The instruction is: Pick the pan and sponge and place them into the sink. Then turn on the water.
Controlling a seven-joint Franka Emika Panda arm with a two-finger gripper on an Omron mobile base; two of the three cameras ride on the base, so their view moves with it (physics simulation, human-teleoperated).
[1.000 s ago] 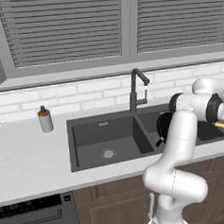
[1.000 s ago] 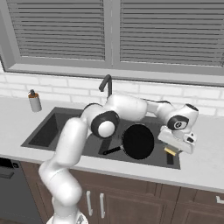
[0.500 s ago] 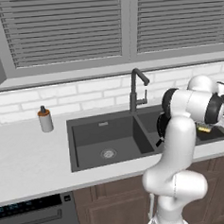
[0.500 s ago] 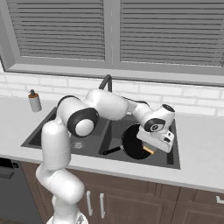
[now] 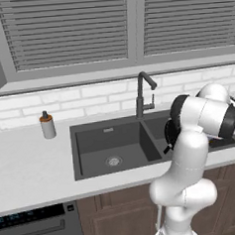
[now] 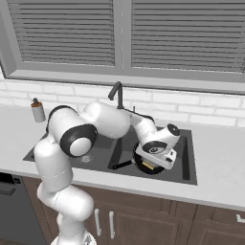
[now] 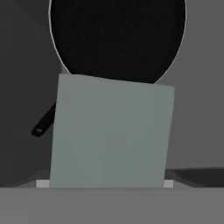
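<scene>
Left base view, sink (image 5: 108,140): dark grey matte rectangular double basin sunk into the pale counter (image 5: 29,170); the left basin holds nothing but its round silver drain (image 5: 113,161).
Left base view, faucet (image 5: 143,93): dark gooseneck standing at the back rim, above the divider between the basins.
Left base view, soap bottle (image 5: 48,125): small cylinder with a brown cap, upright on the counter left of the sink, well apart from the rim.
Left base view, arm: its white shells cover most of the right basin; broad bare counter lies to the left of the sink.
Right base view, pan (image 6: 143,162): flat round black, lying in the right basin, its thin handle pointing left toward the divider.
Right base view, gripper (image 6: 149,166): lowered into the right basin just above the pan, a yellowish sponge (image 6: 147,166) showing under it; the hand covers the fingers, so I cannot tell from here how they stand.
Right base view, room: bare basin floor to the right of the pan; a narrow counter strip runs along the front edge above brown cabinet doors.
Hand view, sponge (image 7: 111,133): flat grey-green rectangular slab rising from the bottom edge, grasped by the gripper, its top edge overlapping the pan's rim.
Hand view, pan (image 7: 117,37): black, faintly grainy disc with a thin pale rim, on the grey basin floor; the handle end (image 7: 40,129) juts out to the left of the sponge.
</scene>
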